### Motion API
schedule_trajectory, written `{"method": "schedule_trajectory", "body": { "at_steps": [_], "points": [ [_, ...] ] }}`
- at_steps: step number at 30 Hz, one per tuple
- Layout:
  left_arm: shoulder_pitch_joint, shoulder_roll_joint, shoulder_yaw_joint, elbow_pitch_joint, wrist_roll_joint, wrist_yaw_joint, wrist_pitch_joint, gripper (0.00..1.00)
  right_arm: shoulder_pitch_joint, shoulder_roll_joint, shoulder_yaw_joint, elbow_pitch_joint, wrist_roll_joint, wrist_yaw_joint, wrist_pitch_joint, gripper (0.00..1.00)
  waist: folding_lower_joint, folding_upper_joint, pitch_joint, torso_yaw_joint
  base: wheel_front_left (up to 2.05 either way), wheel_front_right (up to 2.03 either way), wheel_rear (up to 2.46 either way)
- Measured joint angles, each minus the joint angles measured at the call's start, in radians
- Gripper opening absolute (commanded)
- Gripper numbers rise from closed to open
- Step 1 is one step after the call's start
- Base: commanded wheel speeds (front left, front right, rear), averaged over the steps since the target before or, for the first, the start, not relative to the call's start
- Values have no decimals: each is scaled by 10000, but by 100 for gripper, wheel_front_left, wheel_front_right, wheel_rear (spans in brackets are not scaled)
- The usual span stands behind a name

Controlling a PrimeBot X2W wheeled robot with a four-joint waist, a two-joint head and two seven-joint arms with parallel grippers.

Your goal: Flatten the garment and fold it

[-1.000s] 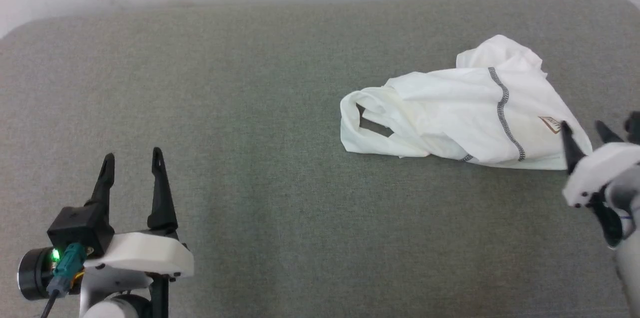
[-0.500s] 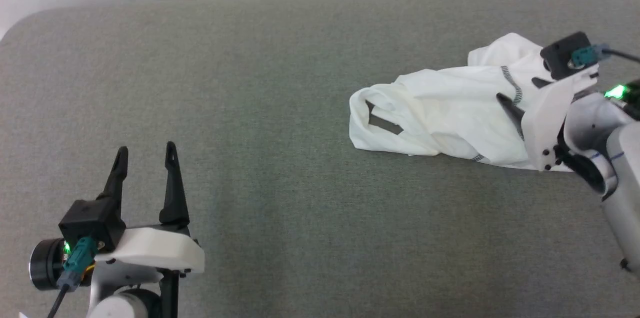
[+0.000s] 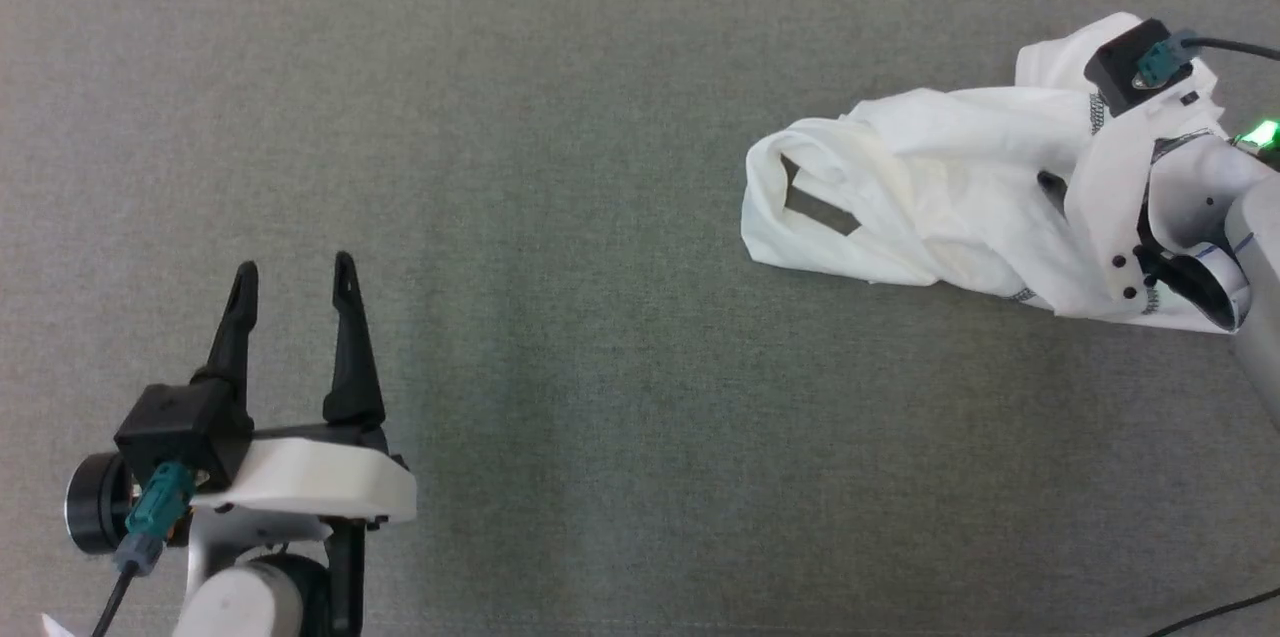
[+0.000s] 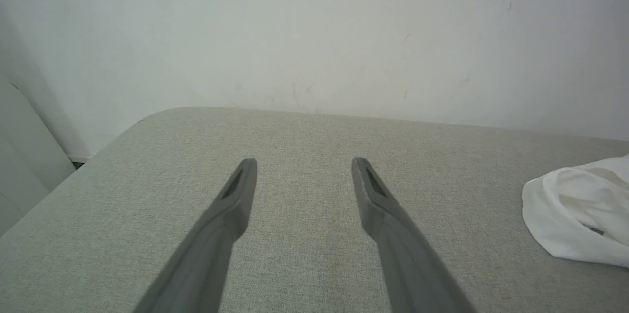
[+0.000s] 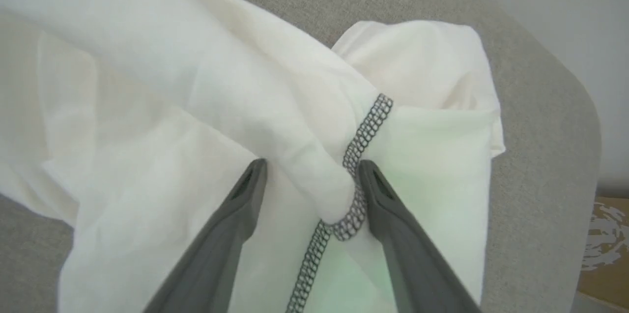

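Wrist view shows right claw (image 5: pixel 312 168) spread astride garment (image 5: pixel 147 82) fold, unclear from head.

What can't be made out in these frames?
- Head view: the right end of the white thin long-sleeved shirt, covered by the right arm.
- Left wrist view: most of the shirt, cut off by the right edge.
- Right wrist view: whether the open right gripper touches the fold between its fingers.

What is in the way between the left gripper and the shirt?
Nothing that shows. Just bare grey cushion lies between the left gripper and the shirt. The right gripper is at the shirt, its jaws open with a fold between them.
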Motion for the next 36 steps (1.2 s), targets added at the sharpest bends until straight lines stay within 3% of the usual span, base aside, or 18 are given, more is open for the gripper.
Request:
{"method": "schedule_trajectory", "body": {
  "at_steps": [2, 6, 11, 17, 24, 29, 30, 31, 32, 33, 36],
  "points": [
    [-36, -10, -2, 23, -2, -10, -52, 100, -139, -12, 297, 284, 205, 0, 4, 0, 0, 0, 156, 38, 0, 0, 0],
    [-41, -13, 13, 109, -21, -12, -128, 100, -438, -2, 468, 631, 510, -2, -443, 0, 0, 0, 356, 77, 0, 0, 0],
    [-63, -6, -31, 278, -42, -12, -125, 100, -753, 337, 171, 803, 627, -2, -1904, 0, -1, 0, 219, 12, 0, 0, 0],
    [-58, 94, -59, 378, -40, -6, 67, 100, -709, 1154, 276, -533, 1028, -2, -2947, 0, -2, 0, -350, -133, 0, 0, 0],
    [144, 180, -98, 268, -36, 98, 328, 100, 1313, 1655, 1114, -3559, 1921, -2, -2071, 0, -4, 0, -1011, -379, 0, 0, 0],
    [194, 180, -165, 203, -19, 130, 416, 100, 3730, 1941, 1379, -4717, 2082, -4, -882, 0, -4, 0, -1231, -519, 0, 0, 0],
    [212, 184, -173, 205, -15, 150, 418, 100, 4151, 1998, 1409, -4836, 1973, -4, -731, 18, -5, 0, -1246, -538, 0, 0, 0],
    [211, 184, -190, 207, -8, 173, 422, 100, 4544, 2069, 1377, -4922, 1875, -4, -581, 47, -5, 0, -1252, -537, 0, 0, 0],
    [210, 184, -209, 217, -8, 174, 449, 100, 4885, 2159, 1248, -4991, 1770, -4, -527, 47, -4, 0, -1250, -527, 0, 0, 0],
    [211, 186, -215, 238, -6, 176, 456, 100, 5131, 2224, 1118, -5089, 1559, -4, -541, 100, -3, 0, -1258, -525, 0, 0, 0],
    [212, 199, -278, 297, -6, 178, 552, 100, 5617, 2543, 439, -5597, 1112, -12, -757, 100, -3, 0, -1334, -522, 0, 0, 0]
  ]
}}
